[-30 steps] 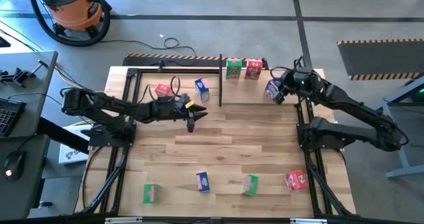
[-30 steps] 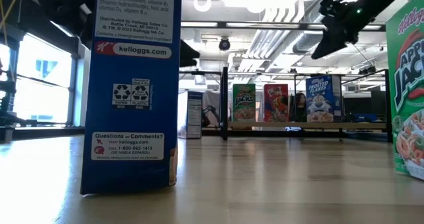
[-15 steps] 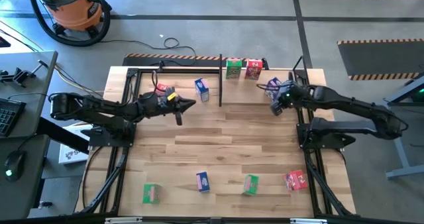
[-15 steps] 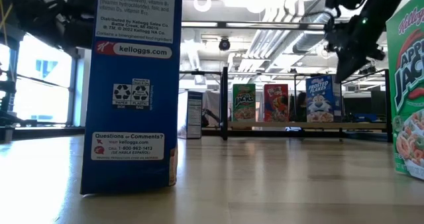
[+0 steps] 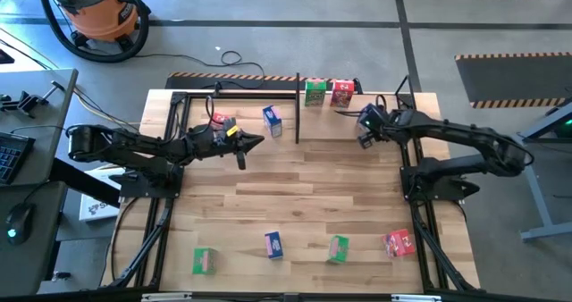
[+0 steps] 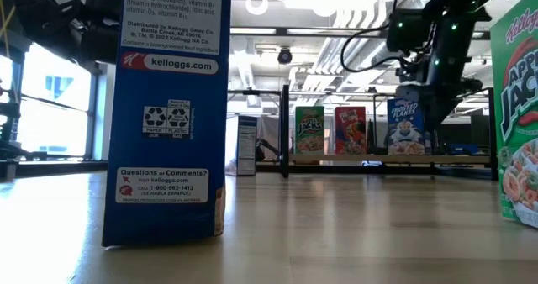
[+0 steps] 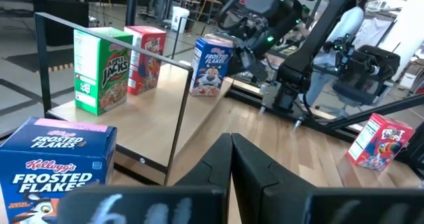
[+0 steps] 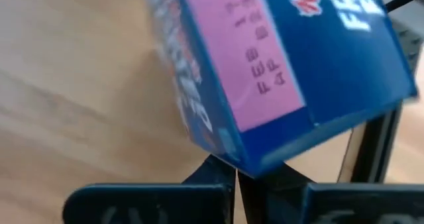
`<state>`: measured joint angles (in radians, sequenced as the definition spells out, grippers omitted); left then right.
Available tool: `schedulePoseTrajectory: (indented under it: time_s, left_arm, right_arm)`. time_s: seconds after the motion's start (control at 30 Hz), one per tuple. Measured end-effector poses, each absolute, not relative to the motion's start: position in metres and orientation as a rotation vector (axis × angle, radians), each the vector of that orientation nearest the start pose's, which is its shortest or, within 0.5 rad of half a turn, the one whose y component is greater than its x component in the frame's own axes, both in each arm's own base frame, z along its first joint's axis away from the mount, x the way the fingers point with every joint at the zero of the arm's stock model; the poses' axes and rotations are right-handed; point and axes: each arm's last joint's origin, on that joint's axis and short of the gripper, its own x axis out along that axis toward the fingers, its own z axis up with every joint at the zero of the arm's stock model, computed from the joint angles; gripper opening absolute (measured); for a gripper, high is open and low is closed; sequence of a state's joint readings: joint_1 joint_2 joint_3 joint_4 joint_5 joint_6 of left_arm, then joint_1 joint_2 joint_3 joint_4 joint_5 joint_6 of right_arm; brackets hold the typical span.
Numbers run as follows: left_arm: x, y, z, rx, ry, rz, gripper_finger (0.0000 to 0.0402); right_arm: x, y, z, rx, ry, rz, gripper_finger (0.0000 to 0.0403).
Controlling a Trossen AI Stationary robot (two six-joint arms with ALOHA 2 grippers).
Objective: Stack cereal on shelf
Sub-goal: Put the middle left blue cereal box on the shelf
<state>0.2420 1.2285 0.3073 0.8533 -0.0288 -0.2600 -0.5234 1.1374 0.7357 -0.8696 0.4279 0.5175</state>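
Along the near edge of the wooden table, four cereal boxes stand in a row, well apart from one another: a green box, a blue box, a second green box and a red box. In the low view the blue box fills the left foreground and the green box the right edge. Beyond mid-table, the left gripper hovers over bare wood with its fingers pressed together and nothing between them; a red box lies just behind its wrist. Beyond that, a blue box stands just left of the black upright divider post of the shelf, the thin black rod rack along the far side of the table. To the right of the post, a green box and a red box stand upright side by side, with a small gap between them, at the far edge. The right gripper is above the far right part of the table, near these two boxes, with its fingers closed together. A blue Frosted Flakes box shows very close in front of those fingers in the right wrist view; whether it touches them cannot be told. In the low view this box stands upright on the shelf, to the right of the red one. Farthest off, an orange shop vacuum stands on the floor beyond the table's left corner.
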Motion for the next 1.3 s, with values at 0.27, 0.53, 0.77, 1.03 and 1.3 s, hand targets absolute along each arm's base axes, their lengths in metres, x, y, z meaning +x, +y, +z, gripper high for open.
schedulePoseTrajectory:
  time_s: [0.27, 0.53, 0.77, 1.03, 1.3]
  left_arm:
    - [0.217, 0.054, 0.184, -0.268, 0.059, 0.281, 0.0001]
    - [0.217, 0.054, 0.182, -0.270, 0.078, 0.283, 0.0001]
    - [0.217, 0.054, 0.182, -0.265, 0.077, 0.289, 0.0000]
    - [0.217, 0.055, 0.182, -0.278, 0.076, 0.291, 0.0001]
    - [0.217, 0.055, 0.182, -0.289, 0.075, 0.293, 0.0001]
  right_arm:
    - [0.147, -0.112, 0.228, 0.371, 1.063, -1.138, 0.0000]
    - [0.137, -0.085, 0.241, 0.490, 0.957, -0.924, 0.0000]
    - [0.152, -0.069, 0.207, 0.521, 0.868, -0.833, 0.0000]
    - [0.160, -0.088, 0.181, 0.466, 0.802, -1.007, 0.0000]
    - [0.155, -0.111, 0.170, 0.450, 0.860, -1.108, 0.0000]
